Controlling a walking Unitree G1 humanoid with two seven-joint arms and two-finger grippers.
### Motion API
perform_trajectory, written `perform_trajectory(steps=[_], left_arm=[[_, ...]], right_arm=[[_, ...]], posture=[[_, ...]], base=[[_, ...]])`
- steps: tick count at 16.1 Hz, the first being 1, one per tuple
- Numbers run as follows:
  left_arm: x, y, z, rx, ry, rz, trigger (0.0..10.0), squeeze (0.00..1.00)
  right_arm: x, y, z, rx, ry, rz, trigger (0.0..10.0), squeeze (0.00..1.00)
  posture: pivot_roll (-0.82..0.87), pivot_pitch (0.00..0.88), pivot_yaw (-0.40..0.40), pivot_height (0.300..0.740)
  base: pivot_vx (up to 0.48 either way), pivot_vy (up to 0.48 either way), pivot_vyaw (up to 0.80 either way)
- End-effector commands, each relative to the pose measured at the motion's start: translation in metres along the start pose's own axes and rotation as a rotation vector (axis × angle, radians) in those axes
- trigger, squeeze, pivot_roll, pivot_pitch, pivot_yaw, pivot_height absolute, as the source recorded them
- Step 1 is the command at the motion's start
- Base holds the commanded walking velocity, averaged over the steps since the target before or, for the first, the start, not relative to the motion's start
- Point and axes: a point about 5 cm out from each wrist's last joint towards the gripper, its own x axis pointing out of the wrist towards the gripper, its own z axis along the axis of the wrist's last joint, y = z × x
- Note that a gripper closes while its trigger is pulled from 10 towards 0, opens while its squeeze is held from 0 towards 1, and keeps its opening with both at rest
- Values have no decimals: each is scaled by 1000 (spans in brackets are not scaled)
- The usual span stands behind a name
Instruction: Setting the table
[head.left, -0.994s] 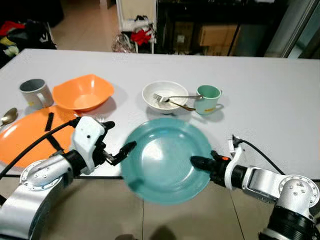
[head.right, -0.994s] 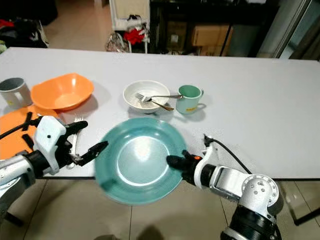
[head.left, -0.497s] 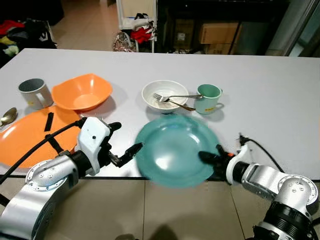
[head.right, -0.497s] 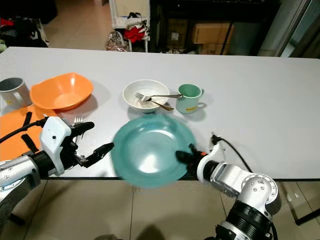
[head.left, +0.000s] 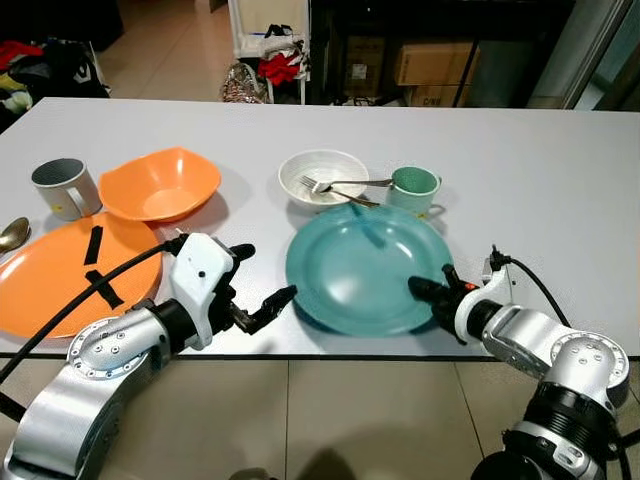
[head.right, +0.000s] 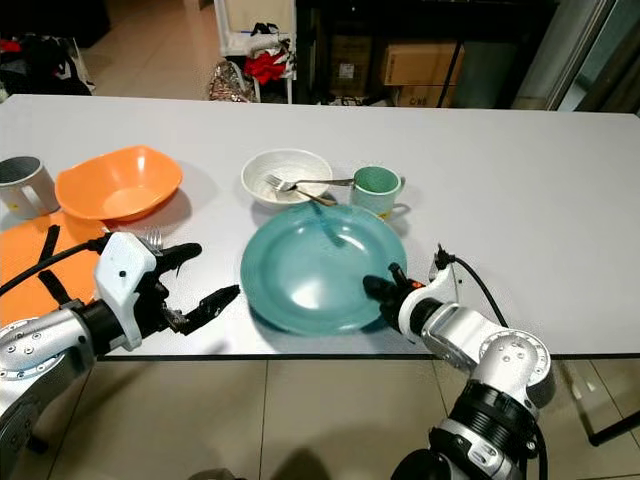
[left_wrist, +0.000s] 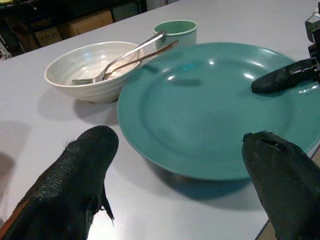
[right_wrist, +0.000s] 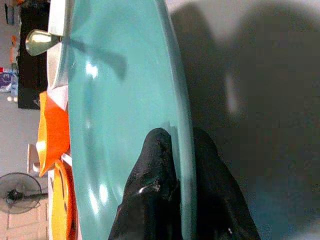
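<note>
Teal plate (head.left: 360, 265), on white desk (head.left: 540, 190): rim is pinched by right claw (head.left: 428, 292). Left claw (head.left: 262, 283) is held open beside it.

Two silver, rounded arm housings are seen, each joint cap marked by a ring of small dark screws. A white wrist block is carried behind the left gripper (head.left: 262, 303), with a black cable looped along the forearm. Long black textured fingers (left_wrist: 75, 172) are fitted to both; a small orange-red spot is seen at the right gripper (head.left: 432, 292).
</note>
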Motion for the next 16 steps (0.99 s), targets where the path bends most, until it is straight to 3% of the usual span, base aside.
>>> perform_trajectory(steps=[1, 3, 4, 5, 6, 11, 12, 16], left_arm=[[3, 2, 2, 11, -2, 19, 10000, 0], [4, 1, 1, 10, -3, 22, 10000, 0], [4, 1, 1, 12, 0, 21, 10000, 0], [4, 1, 1, 13, 1, 20, 10000, 0], [4, 1, 0, 15, 2, 19, 10000, 0], [5, 2, 5, 16, -18, 27, 10000, 0], [5, 1, 6, 11, -24, 24, 10000, 0], [9, -3, 6, 6, -28, 2, 10000, 0]], right_arm=[[2, 9, 8, 5, -39, 34, 10000, 0], [4, 9, 9, 16, -42, 35, 10000, 0], [6, 8, 8, 23, -26, 39, 10000, 702], [6, 8, 7, 25, -19, 41, 10000, 702], [7, 7, 6, 19, -2, 39, 10000, 1000], [-6, 7, 6, -25, -6, 2, 10000, 1000], [-21, 7, 6, -59, -19, 0, 10000, 1000], [-49, 2, 6, -137, -36, -7, 10000, 1000]], posture=[[83, 0, 0, 740], [82, 0, -2, 740], [82, 0, -1, 740], [82, 0, -1, 740], [80, 0, -1, 740], [89, 0, -4, 740], [87, 0, -2, 740], [62, 0, 18, 740]], base=[[0, 0, 0], [0, 0, 0], [0, 0, 0], [0, 0, 0], [0, 0, 0], [0, 0, 0], [0, 0, 0], [0, 0, 0]])
